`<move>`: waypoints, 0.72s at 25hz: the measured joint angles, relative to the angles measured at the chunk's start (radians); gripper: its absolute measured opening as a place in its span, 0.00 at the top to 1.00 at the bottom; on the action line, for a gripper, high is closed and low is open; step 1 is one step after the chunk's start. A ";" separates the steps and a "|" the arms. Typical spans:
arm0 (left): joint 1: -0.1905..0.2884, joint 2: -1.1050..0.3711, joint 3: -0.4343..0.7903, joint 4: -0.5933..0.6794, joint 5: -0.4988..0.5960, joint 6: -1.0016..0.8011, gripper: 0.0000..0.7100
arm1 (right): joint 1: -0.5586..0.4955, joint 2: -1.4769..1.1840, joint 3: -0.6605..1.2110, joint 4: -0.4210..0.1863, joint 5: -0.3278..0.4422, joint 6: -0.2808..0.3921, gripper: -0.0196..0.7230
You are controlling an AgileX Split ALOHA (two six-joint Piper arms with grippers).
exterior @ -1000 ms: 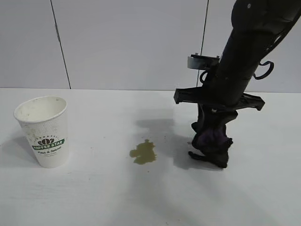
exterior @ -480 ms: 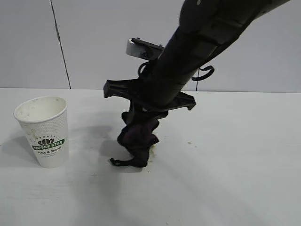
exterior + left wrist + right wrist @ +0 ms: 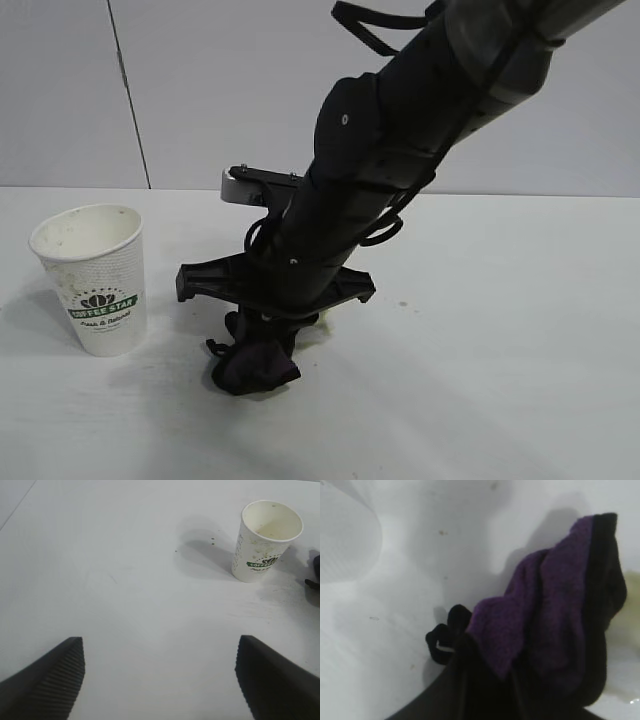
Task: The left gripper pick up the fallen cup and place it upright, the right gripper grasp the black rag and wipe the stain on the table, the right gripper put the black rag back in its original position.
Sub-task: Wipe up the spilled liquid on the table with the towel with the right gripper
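Clamped on the black rag, the right gripper has dragged it across the table from right of the stain a second ago to a spot past it, nearer the cup, with the rag pressed on the surface. The stain is now hidden in the exterior view behind the arm, only a yellowish trace showing beside the rag in the right wrist view. The left gripper hovers with jaws spread wide and empty, well short of the upright cup.

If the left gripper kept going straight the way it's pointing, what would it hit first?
Probably bare table. The open left gripper points at empty tabletop; the cup stands off to one side, though depth is hard to judge.
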 joint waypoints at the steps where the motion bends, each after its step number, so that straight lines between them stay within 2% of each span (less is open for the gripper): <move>1: 0.000 0.000 0.000 0.000 0.000 0.000 0.16 | 0.000 0.000 -0.001 -0.015 -0.003 0.002 0.84; 6: 0.000 0.000 0.000 0.000 0.000 0.000 0.16 | -0.051 0.000 -0.002 -0.065 0.006 0.019 0.84; 11: 0.000 0.000 0.000 0.000 0.000 0.000 0.16 | -0.159 -0.002 -0.007 -0.086 0.041 0.042 0.84; 15: 0.000 0.000 0.000 0.000 0.000 0.000 0.16 | -0.237 -0.011 -0.013 -0.108 0.139 0.046 0.84; 18: 0.000 0.000 0.000 0.000 0.000 0.000 0.16 | -0.276 -0.022 -0.018 -0.164 0.244 0.046 0.84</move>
